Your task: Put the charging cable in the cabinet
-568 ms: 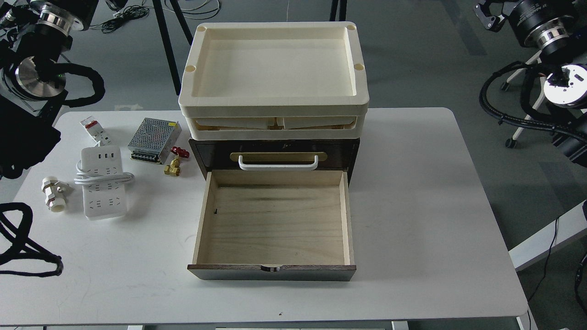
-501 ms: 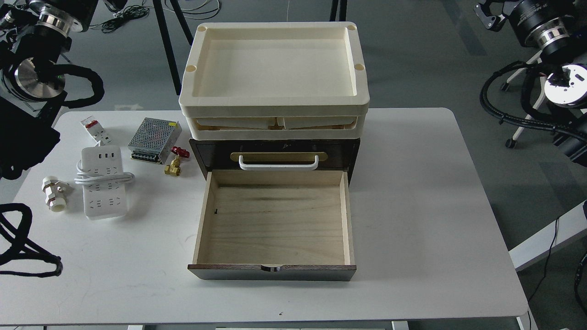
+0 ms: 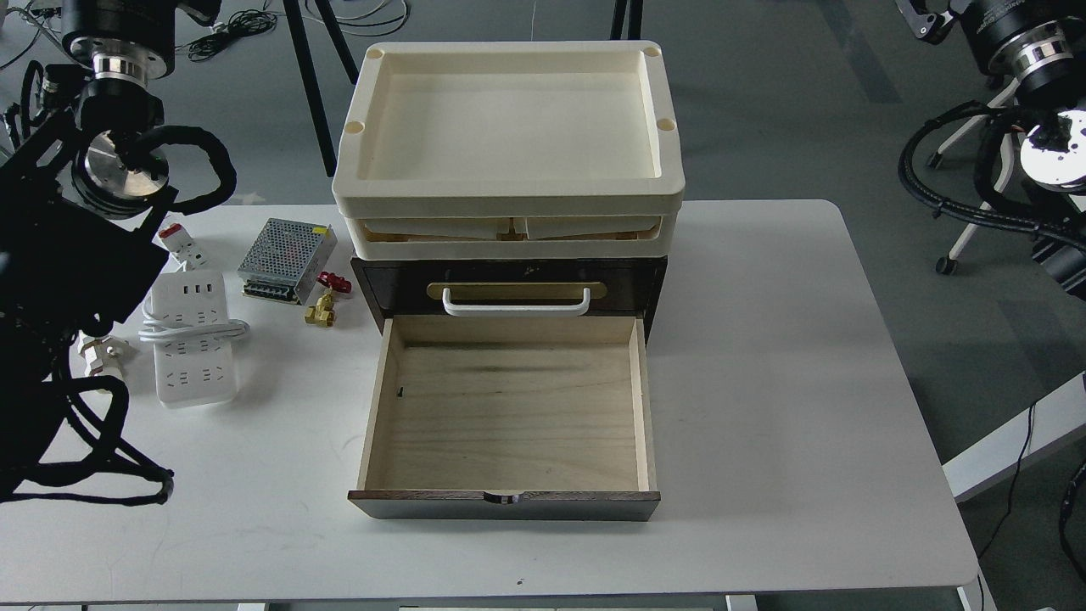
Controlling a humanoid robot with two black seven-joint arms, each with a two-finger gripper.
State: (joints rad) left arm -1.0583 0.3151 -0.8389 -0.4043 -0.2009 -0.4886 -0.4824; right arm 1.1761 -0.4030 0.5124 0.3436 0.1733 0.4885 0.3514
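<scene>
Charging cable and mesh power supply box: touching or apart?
Apart. The head view shows bare table between the charging cable and the power supply box.

one head view — high, looking forward and down on the table (image 3: 764, 339) (whole top visible).

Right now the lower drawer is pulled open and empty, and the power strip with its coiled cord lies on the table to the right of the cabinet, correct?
Not quite. The head view shows the power strip on the table left of the cabinet, not right. The lower drawer is indeed open and empty.
</scene>
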